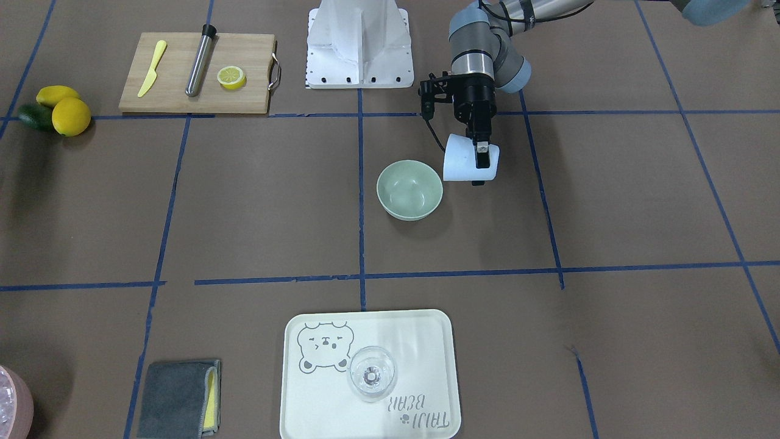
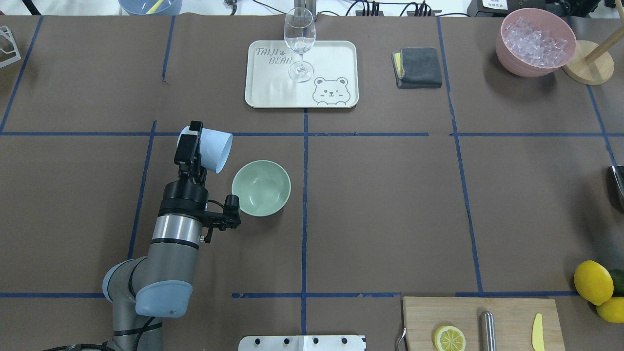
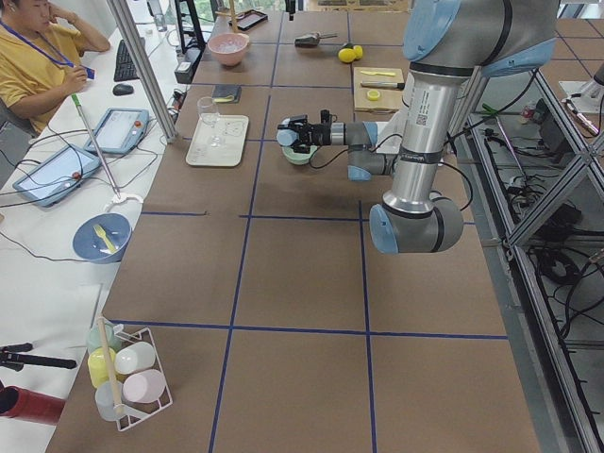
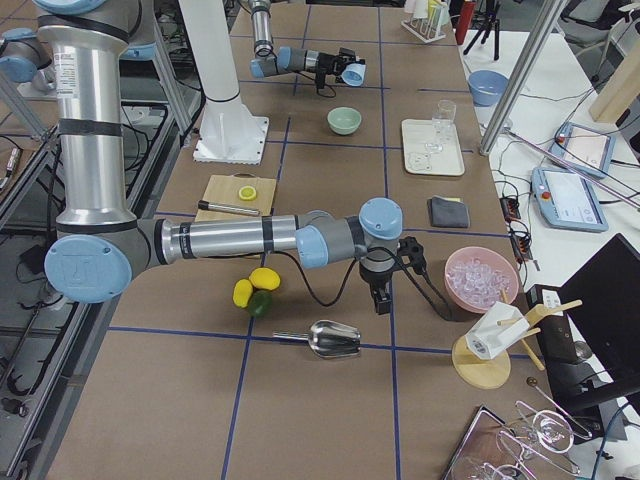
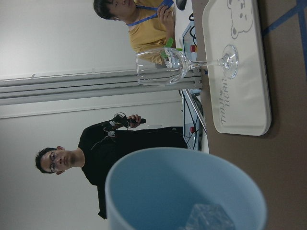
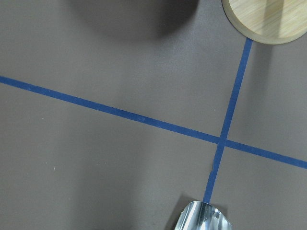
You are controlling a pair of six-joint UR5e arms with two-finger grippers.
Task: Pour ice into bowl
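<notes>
The left gripper [image 2: 193,145] is clamping a light blue cup [image 2: 214,148], with one finger lying across its outer wall. It is holding the cup tipped well over above the table [image 2: 380,214], with the mouth facing right toward the bowl [image 2: 261,187]. The bowl is sitting upright just right of the cup and a little nearer the robot (its smooth green floor is showing whole in the overhead view). The ice [image 5: 206,219] is lying inside the cup; in the left wrist view a clear cube is resting on the lower wall, short of the rim.

The right gripper [image 4: 381,298] is hanging over the table's right end and pointing down. A metal scoop [image 4: 335,340] is lying just to its right, and a pink container [image 4: 482,280] heaped with cubes is standing on its far side. Only the side view is showing this gripper, and its fingers are apart.
</notes>
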